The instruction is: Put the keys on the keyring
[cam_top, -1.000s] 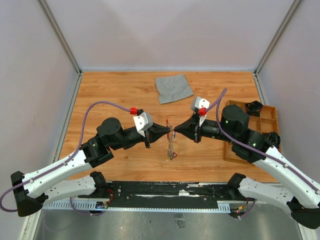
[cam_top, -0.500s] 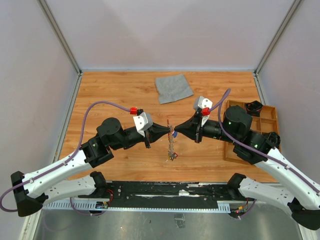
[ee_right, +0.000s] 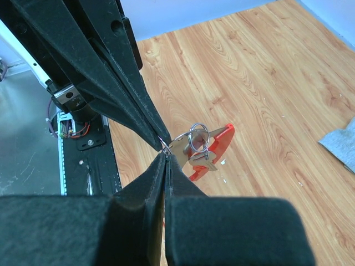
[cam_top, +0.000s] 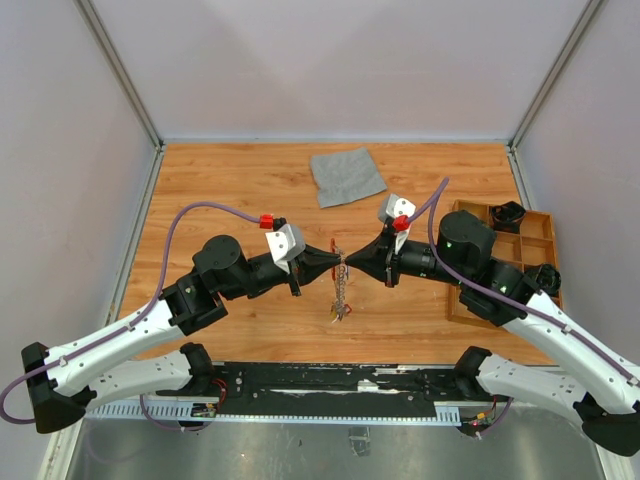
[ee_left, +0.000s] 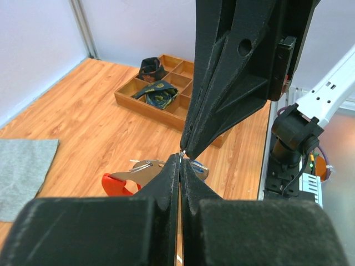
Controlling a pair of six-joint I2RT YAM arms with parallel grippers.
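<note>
My left gripper (cam_top: 336, 259) and right gripper (cam_top: 349, 262) meet tip to tip above the table's middle, both shut. In the left wrist view my left gripper (ee_left: 181, 157) pinches a thin silvery ring of the keyring, whose red clip (ee_left: 118, 183) hangs to the left. A blue-headed key (ee_left: 198, 166) sits just under the right fingertips (ee_left: 191, 145). In the right wrist view my right gripper (ee_right: 165, 154) pinches the same thin silvery ring beside the red clip (ee_right: 216, 145), with a small ring (ee_right: 198, 137) and another key (ee_right: 204, 161) hanging. The chain (cam_top: 341, 296) dangles down.
A grey cloth square (cam_top: 346, 176) lies at the back of the wooden table (cam_top: 220, 190). A wooden compartment tray (cam_top: 528, 238) with dark items stands at the right edge, also seen in the left wrist view (ee_left: 166, 91). Grey walls enclose three sides.
The right gripper has shifted slightly left and closed the last gap to the left gripper's tip. The left arm has held still. The chain still hangs between them.
</note>
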